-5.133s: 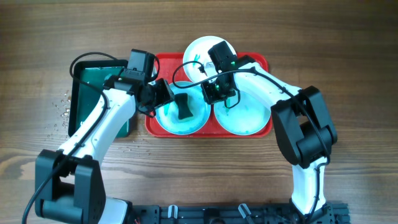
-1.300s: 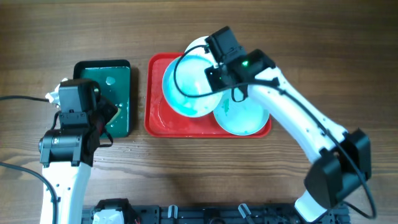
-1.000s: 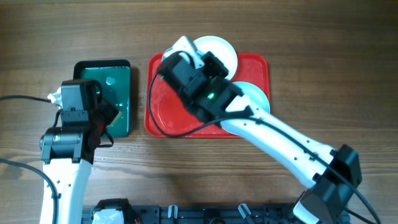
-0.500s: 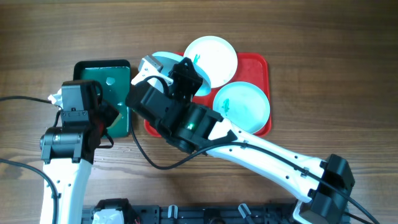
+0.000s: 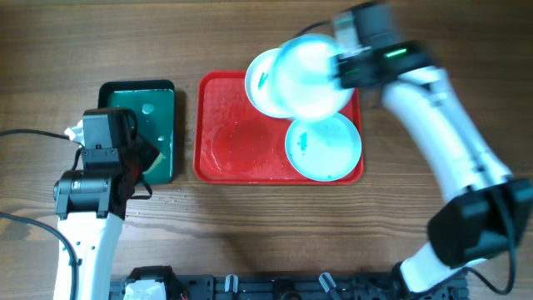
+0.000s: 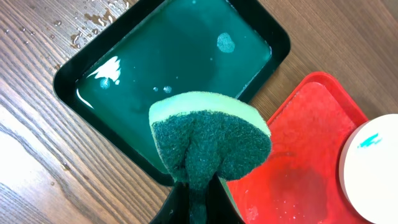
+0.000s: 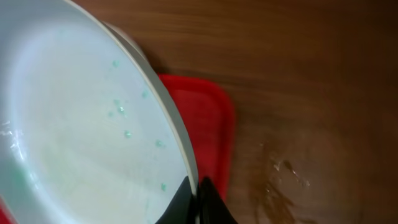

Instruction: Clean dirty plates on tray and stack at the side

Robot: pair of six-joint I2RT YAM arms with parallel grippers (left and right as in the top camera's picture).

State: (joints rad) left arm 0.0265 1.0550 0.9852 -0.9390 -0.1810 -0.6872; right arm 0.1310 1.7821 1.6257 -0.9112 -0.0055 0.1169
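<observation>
Here's the carried plate [image 5: 310, 77], light turquoise and blurred in the overhead view, riding high over the far right corner of the red tray [image 5: 225, 142]. It partly covers the white plate [image 5: 260, 83] beneath. The right jaws are pinched on its rim alone, a thin edge grip in the wrist view, and the plate hangs tilted off to one side. That's the worry: the plate looks wet, the blur suggests a fast swing, and so small a hold could let it pivot or slide out. It would then land on the white plate or on the tray's rim. A low pass could also clip the white plate. A few tiny teal flecks show on its face too, so it may reach the bare table not quite clean. Over on the other side, the left jaws are clamped on the green sponge [image 6: 208, 140], parked above the dark green tray [image 6: 280, 46] with its pool of water, droplets on the bench [image 5: 250, 233] beside it. The second turquoise plate [image 5: 325, 148], with its teal smear, sits on the red tray's near right. Against half a second ago, the right arm has swept from low across the tray's left to the far right. The left arm and both resting plates have not budged.
</observation>
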